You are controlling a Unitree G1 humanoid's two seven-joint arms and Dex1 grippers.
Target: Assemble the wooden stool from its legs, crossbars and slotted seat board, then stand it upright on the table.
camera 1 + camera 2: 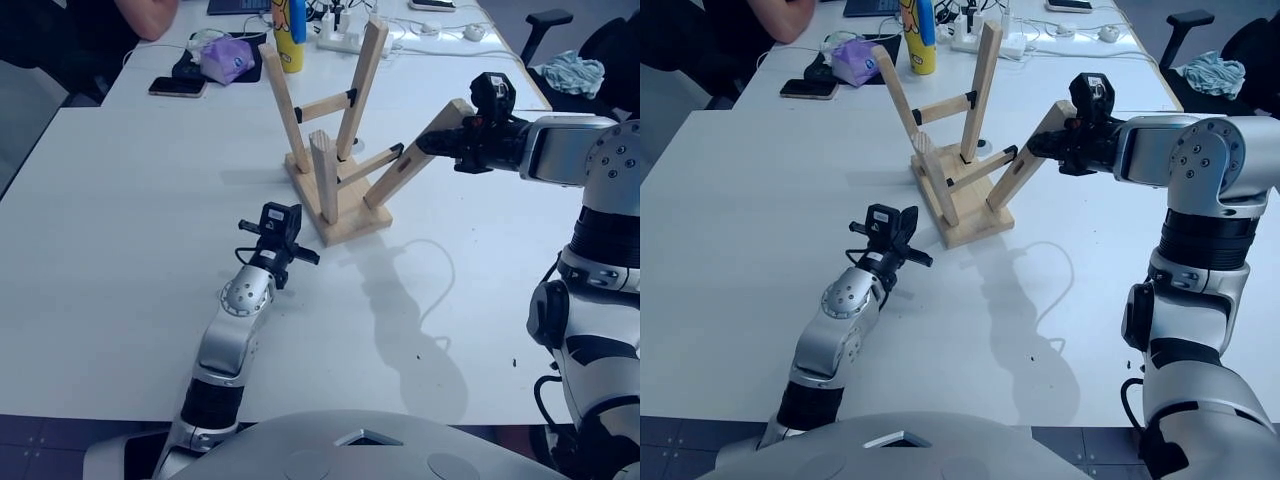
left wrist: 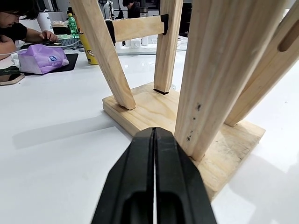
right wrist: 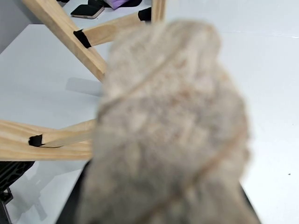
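Upturned stool [image 1: 335,160] mid-tabletop [image 1: 120,250]: one seat board [image 1: 352,224] lying flat, four legs [image 1: 283,95] pointing up, two crossbars [image 1: 325,105]. Right tool [image 1: 1052,145] clamped on one of the legs, at its upper end. Left tool [image 2: 155,140] pressed together, empty, just beside seat board.

Seat board [image 2: 140,109] and legs [image 2: 224,74] are pale, bare wood, matt and grainy with small dark specks. The held leg [image 3: 163,116] shows rough end grain, as far as the blur allows. The table [image 1: 120,220] is smooth white, faintly glossy. The left gripper [image 2: 155,133] is matt black plastic.
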